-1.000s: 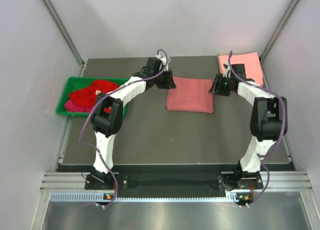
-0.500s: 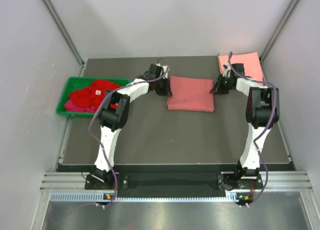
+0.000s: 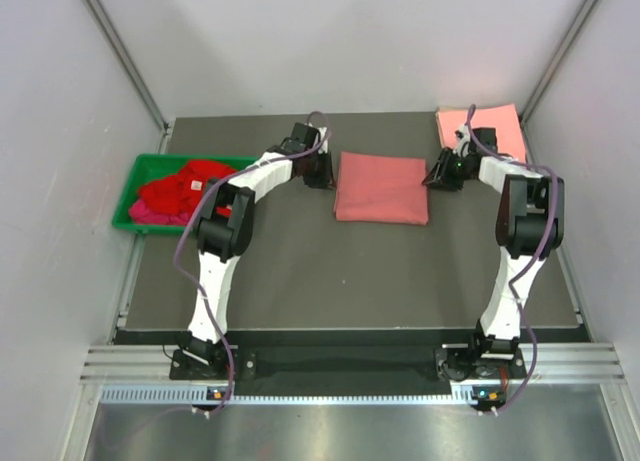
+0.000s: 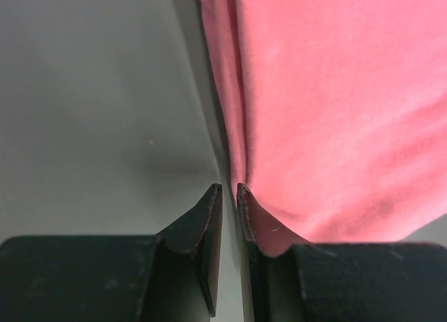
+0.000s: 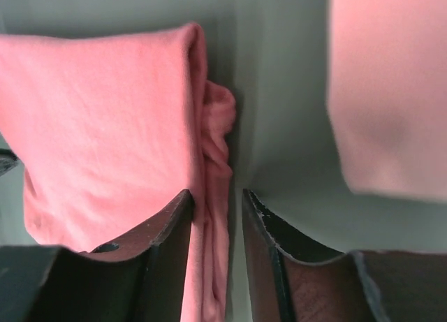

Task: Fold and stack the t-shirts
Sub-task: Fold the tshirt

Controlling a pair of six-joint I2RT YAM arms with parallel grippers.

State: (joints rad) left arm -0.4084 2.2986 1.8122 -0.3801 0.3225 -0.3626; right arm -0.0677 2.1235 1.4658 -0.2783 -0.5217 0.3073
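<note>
A folded dusty rose-red t-shirt [image 3: 380,188] lies flat mid-table. My left gripper [image 3: 322,171] sits low at its left edge. In the left wrist view the gripper [image 4: 227,189] has its jaws almost together with only bare table between them, and the shirt [image 4: 335,105] lies just right of them. My right gripper [image 3: 440,173] is at the shirt's right edge. In the right wrist view the gripper [image 5: 216,194] is open, with the shirt's bunched edge [image 5: 216,147] between the fingers and touching only the left one. A folded salmon pink t-shirt [image 3: 492,131] lies at the back right.
A green plastic bin [image 3: 140,171] at the table's left edge holds crumpled bright red [image 3: 185,186] and magenta [image 3: 140,213] t-shirts. Grey walls close in the table on three sides. The salmon shirt's edge [image 5: 384,91] lies close to the right of my right gripper.
Both grippers have dropped from the shirt's back corners to the table beside its left and right edges. The shirt now lies flat with its left corner uncovered.
</note>
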